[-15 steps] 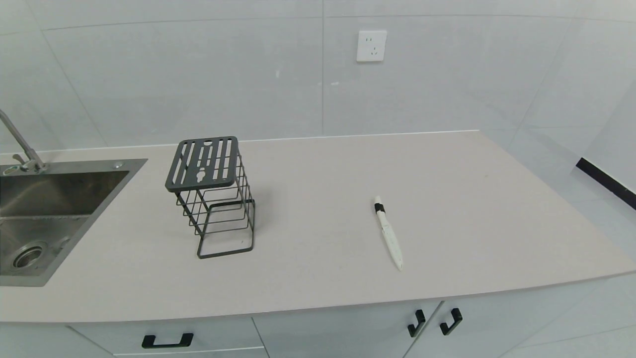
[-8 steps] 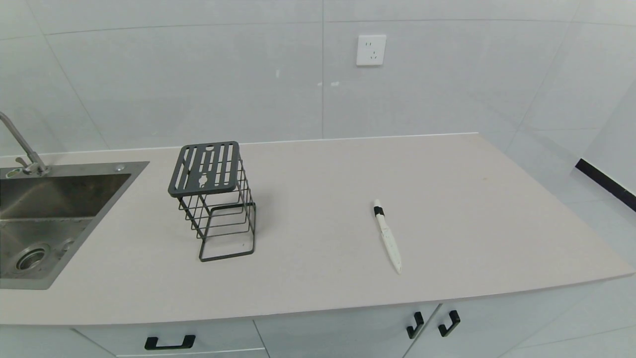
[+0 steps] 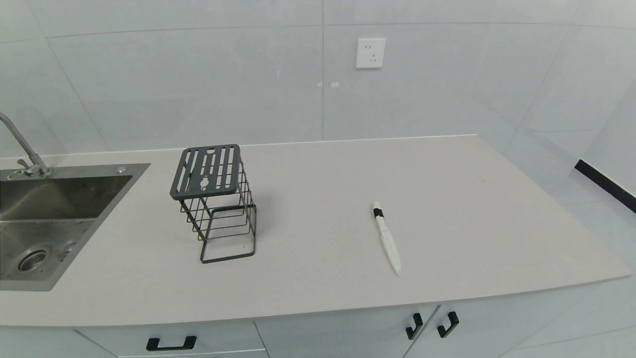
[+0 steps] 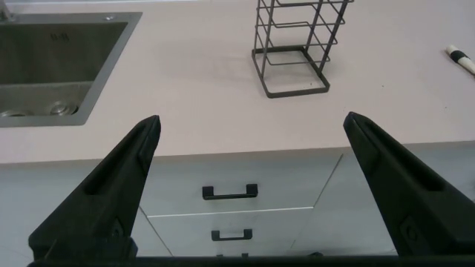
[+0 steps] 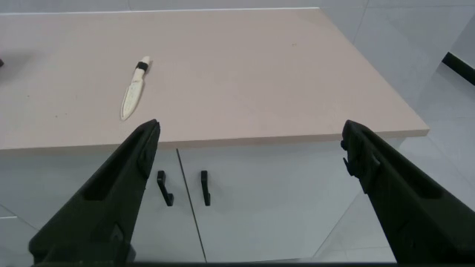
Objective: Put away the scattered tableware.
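A white knife [image 3: 387, 237] with a black band near its handle end lies flat on the beige counter [image 3: 447, 199], right of centre, and my right wrist view shows this knife [image 5: 135, 88] too. A black wire rack [image 3: 212, 201] with a slotted top stands left of centre; the rack's base [image 4: 291, 68] shows in the left wrist view. My left gripper [image 4: 252, 126] hangs open in front of the counter, before the cabinet drawers. My right gripper [image 5: 251, 130] is open too, out past the counter's front edge, well short of the knife.
A steel sink [image 3: 44, 219] with a tap [image 3: 22, 146] is set into the counter at the left. A wall socket [image 3: 370, 52] sits on the tiled wall behind. Cabinet doors with black handles [image 3: 432, 325] run below the counter edge.
The whole head view has shifted: counter, rack and knife sit slightly lower in the picture, so the camera moved. The knife and rack have not moved on the counter.
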Controlling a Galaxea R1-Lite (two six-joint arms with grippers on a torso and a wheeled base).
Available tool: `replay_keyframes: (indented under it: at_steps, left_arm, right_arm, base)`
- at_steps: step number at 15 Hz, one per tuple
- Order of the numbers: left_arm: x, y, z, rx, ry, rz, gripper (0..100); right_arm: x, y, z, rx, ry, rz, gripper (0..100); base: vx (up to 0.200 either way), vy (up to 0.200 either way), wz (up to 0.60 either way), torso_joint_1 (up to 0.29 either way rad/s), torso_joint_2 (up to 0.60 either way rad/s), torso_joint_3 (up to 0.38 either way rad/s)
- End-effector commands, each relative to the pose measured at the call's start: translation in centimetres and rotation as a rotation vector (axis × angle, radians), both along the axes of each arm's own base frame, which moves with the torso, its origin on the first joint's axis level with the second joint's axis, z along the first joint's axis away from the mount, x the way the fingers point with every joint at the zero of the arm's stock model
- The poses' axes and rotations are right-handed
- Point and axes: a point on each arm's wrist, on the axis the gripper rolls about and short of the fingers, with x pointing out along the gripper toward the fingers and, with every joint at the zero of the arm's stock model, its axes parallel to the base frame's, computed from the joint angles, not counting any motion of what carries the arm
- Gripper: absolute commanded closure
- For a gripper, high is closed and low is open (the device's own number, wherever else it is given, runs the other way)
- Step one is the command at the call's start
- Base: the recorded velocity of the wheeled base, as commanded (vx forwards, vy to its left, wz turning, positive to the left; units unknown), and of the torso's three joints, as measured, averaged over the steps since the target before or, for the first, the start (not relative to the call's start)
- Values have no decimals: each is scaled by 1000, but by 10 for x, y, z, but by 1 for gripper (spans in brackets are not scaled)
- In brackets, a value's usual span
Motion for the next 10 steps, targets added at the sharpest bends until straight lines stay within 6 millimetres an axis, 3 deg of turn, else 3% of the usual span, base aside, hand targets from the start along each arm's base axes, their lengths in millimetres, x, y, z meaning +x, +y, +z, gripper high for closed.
replay_keyframes:
  at_steps: [1, 5, 10]
  left_arm:
    - [0, 0, 0, 0, 1, 0, 0]
    - [0, 0, 0, 0, 1, 0, 0]
    - [0, 0, 0, 2, 1, 0, 0]
  right_arm:
    - [0, 0, 0, 0, 1, 1, 0]
    - [0, 0, 0, 0, 1, 0, 0]
    - [0, 0, 0, 0, 1, 0, 0]
  base:
    - [0, 0, 0, 0, 0, 0]
    - [0, 0, 0, 61, -2, 65]
    - [0, 0, 0, 276, -22, 247]
